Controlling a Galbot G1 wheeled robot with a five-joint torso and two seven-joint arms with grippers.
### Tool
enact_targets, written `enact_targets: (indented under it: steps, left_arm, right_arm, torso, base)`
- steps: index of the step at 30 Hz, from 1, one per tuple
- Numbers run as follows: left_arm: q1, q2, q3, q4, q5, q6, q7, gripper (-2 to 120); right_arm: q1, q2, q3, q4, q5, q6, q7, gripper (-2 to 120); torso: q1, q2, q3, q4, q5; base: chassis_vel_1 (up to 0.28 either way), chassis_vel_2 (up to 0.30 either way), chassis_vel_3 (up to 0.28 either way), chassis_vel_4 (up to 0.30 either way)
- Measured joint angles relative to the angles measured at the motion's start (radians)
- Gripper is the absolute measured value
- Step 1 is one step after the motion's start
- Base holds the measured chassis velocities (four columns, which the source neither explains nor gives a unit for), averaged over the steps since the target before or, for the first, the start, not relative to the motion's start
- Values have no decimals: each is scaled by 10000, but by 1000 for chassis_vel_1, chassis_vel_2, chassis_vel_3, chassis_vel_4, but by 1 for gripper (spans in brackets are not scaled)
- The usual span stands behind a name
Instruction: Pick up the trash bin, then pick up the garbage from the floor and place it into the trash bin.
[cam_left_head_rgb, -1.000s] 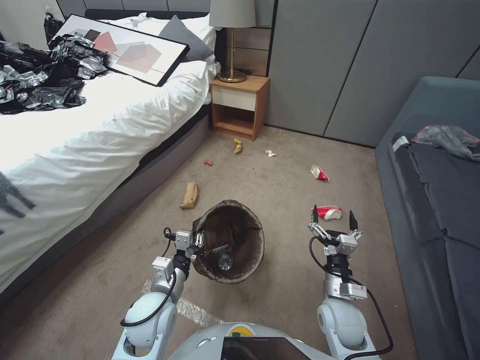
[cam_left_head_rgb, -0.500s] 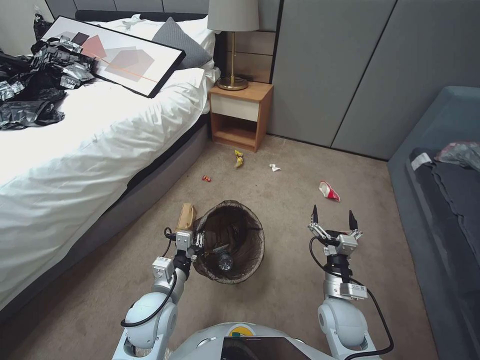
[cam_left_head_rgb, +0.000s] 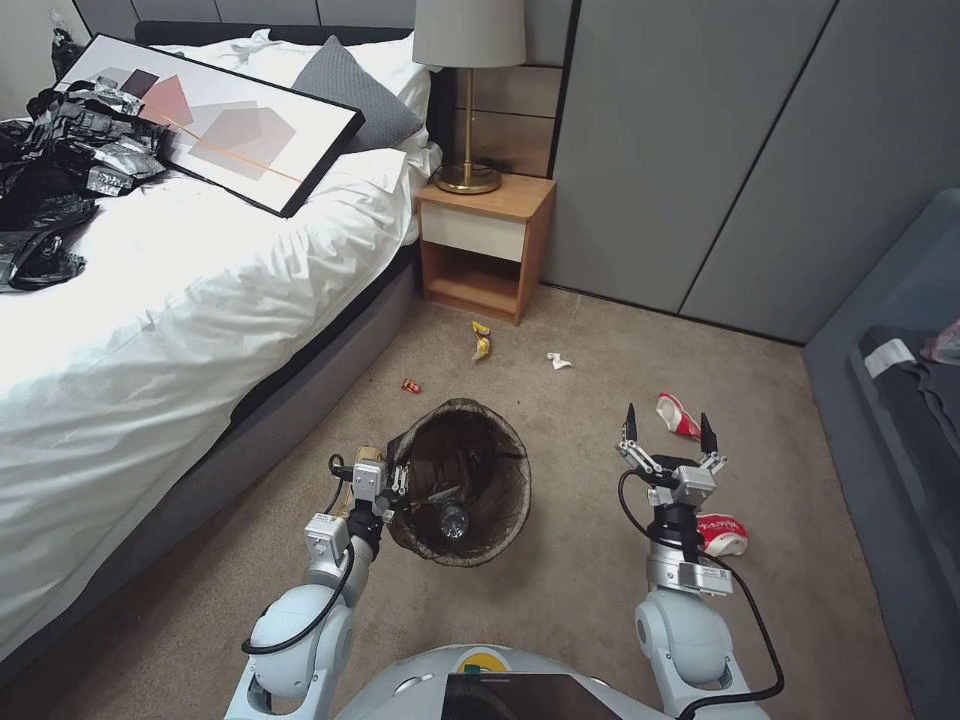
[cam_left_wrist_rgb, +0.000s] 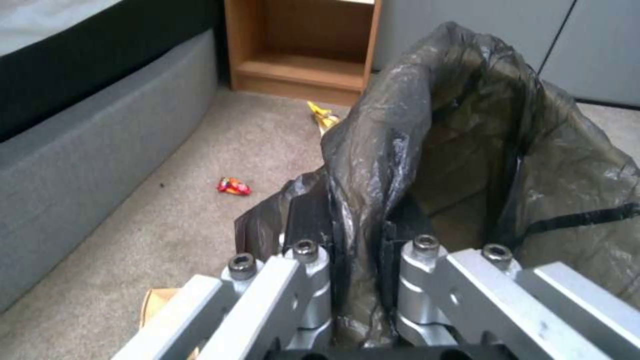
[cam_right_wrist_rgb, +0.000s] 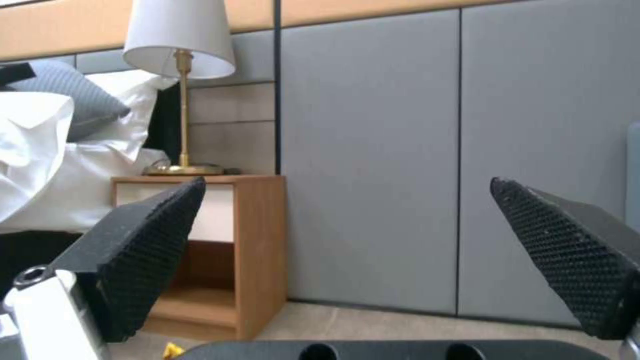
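Gripping the rim of the trash bin (cam_left_head_rgb: 460, 485), the left gripper (cam_left_head_rgb: 392, 484) has its fingers (cam_left_wrist_rgb: 313, 230) pinched tight on the near-left edge, dark liner bag caught between them. Bin looks round, lined with a wrinkled brown see-through bag (cam_left_wrist_rgb: 480, 150) that bunches up over the rim; a small clear bottle (cam_left_head_rgb: 452, 520) lies inside near the bottom. It sits just right of the left gripper, mouth facing the head camera. A tan paper bag (cam_left_head_rgb: 352, 478) peeks out right behind the left gripper on the carpet (cam_left_head_rgb: 560, 590), mostly hidden. Beyond the left gripper, a small red wrapper (cam_left_head_rgb: 411, 385) lies near the bed (cam_left_head_rgb: 150, 290) base. Further out, a yellow snack wrapper (cam_left_head_rgb: 481, 341) lies in front of the nightstand (cam_left_head_rgb: 485, 235), with a white scrap (cam_left_head_rgb: 559, 360) to its right. Right gripper (cam_left_head_rgb: 667, 432) is held up over the floor, well right of the bin, its fingers (cam_right_wrist_rgb: 143, 250) spread wide and holding nothing. A crushed red-and-white cup (cam_left_head_rgb: 678, 416) lies just past the right gripper's fingertips. Another red-and-white cup (cam_left_head_rgb: 722, 533) lies on the carpet beside the right wrist, partly behind it. Sofa (cam_left_head_rgb: 900, 420) edge runs along the far right.
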Motion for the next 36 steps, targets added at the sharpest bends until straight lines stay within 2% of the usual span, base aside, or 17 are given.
enact_targets:
  steps: [8,10,11,12,13,15,16,18,19,22,23,26,27,30,36]
  left_arm:
    - [12,11,18,-13,15,3,1,7]
    - [13,22,26,-33,16,5,4,7]
    - [14,28,21,-48,17,6,5,7]
    - [14,28,21,-48,17,6,5,7]
    - [17,29,19,-54,17,6,5,7]
    - [35,25,19,-62,23,7,6,7]
    - [35,25,19,-62,23,7,6,7]
    - [45,24,13,-64,24,6,7,7]
    - [45,24,13,-64,24,6,7,7]
    - [47,31,-12,-65,24,7,8,7]
    - [47,31,-12,-65,24,7,8,7]
    - [42,35,-3,-65,23,6,13,7]
    - [42,35,-3,-65,23,6,13,7]
    - [44,30,36,-52,35,5,18,7]
    - [76,25,50,-42,55,-9,24,7]
  right_arm:
    - [95,-33,109,-47,-221,-182,320,100]
    - [186,-90,206,2,-299,-809,767,100]
    - [248,-143,261,83,-300,-1446,1086,100]
    - [248,-143,261,83,-300,-1446,1086,100]
    - [281,-163,306,131,-290,-1890,1267,100]
    - [309,-197,423,267,-230,-3345,1868,100]
    - [309,-197,423,267,-230,-3345,1868,100]
    - [309,-221,433,294,-17,-4447,2452,100]
    - [309,-221,433,294,-17,-4447,2452,100]
    - [416,-266,413,120,604,-5827,2958,100]
    - [416,-266,413,120,604,-5827,2958,100]
    - [694,-334,369,-187,1443,-7159,3298,100]
    - [694,-334,369,-187,1443,-7159,3298,100]
    - [1145,-408,367,-744,2090,-7968,3555,100]
    - [1788,-563,462,-2042,2687,-8452,3680,100]
  torso:
    - [-2,1,-3,-2,-2]
    - [-2,1,-3,-3,-2]
    - [-2,0,-3,-2,-1]
    - [-2,0,-3,-2,-1]
    - [-2,0,-3,-1,-1]
    - [-2,0,-3,-1,-1]
    - [-2,0,-3,-1,-1]
    - [-2,0,-3,-1,-1]
    - [-2,0,-3,-1,-1]
    - [-2,1,-2,-2,0]
    - [-2,1,-2,-2,0]
    - [-2,1,-2,-2,-1]
    - [-2,1,-2,-2,-1]
    - [-2,0,-2,0,-1]
    - [-2,1,-2,-1,-1]
  base:
    - [4,-6,-6,3]
    - [0,0,0,0]
    - [0,0,0,0]
    - [0,0,0,0]
    - [0,0,0,0]
    - [0,0,0,0]
    - [0,0,0,0]
    - [0,0,0,0]
    - [0,0,0,0]
    - [0,0,0,0]
    - [0,0,0,0]
    - [0,0,0,0]
    - [0,0,0,0]
    - [0,0,0,0]
    - [0,0,0,0]
